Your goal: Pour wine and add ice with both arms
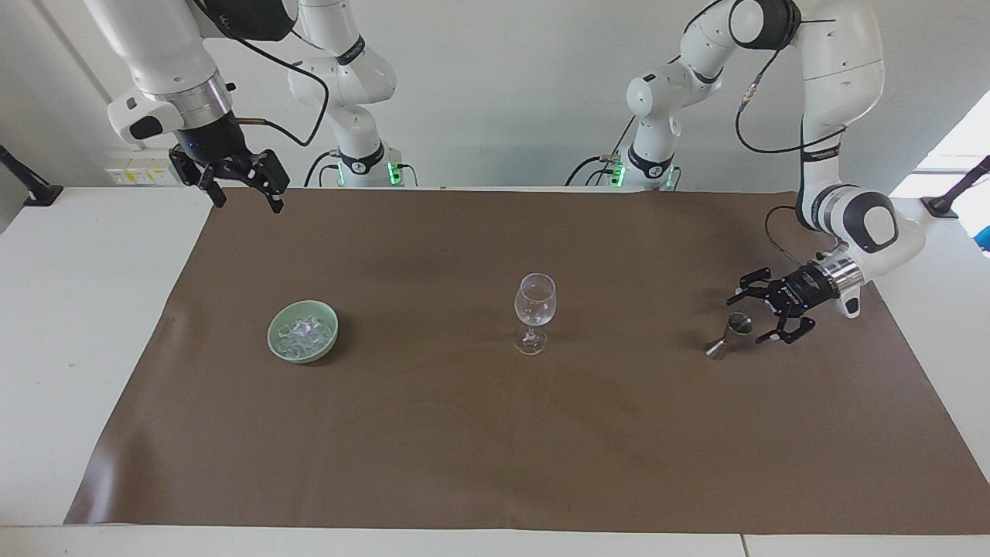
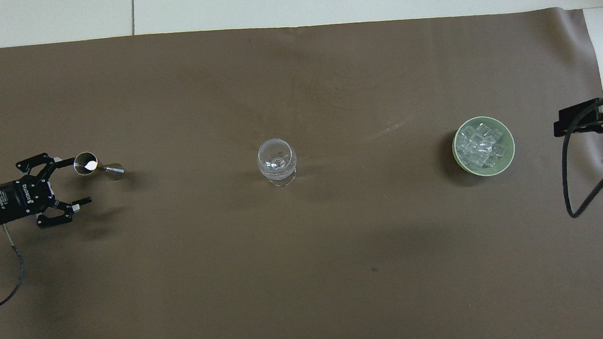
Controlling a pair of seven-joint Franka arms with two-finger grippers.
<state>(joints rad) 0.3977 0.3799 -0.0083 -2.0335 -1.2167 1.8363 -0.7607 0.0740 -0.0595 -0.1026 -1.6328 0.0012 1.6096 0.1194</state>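
A small metal jigger (image 1: 733,333) (image 2: 86,164) stands on the brown cloth toward the left arm's end. My left gripper (image 1: 745,319) (image 2: 80,179) lies low and sideways just beside it, open, with the jigger's cup at the mouth of the jaws and not gripped. A clear stemmed wine glass (image 1: 534,309) (image 2: 277,161) stands mid-cloth. The ice (image 1: 304,333) (image 2: 479,145) is heaped in a green bowl (image 1: 271,337) (image 2: 456,150) toward the right arm's end. My right gripper (image 1: 249,203) (image 2: 581,119) hangs open, high over the cloth's edge by its base. No wine shows.
The brown cloth (image 1: 495,449) covers most of the white table (image 1: 93,325). A black cable (image 2: 576,189) loops under the right wrist. Wide bare cloth lies between the three objects.
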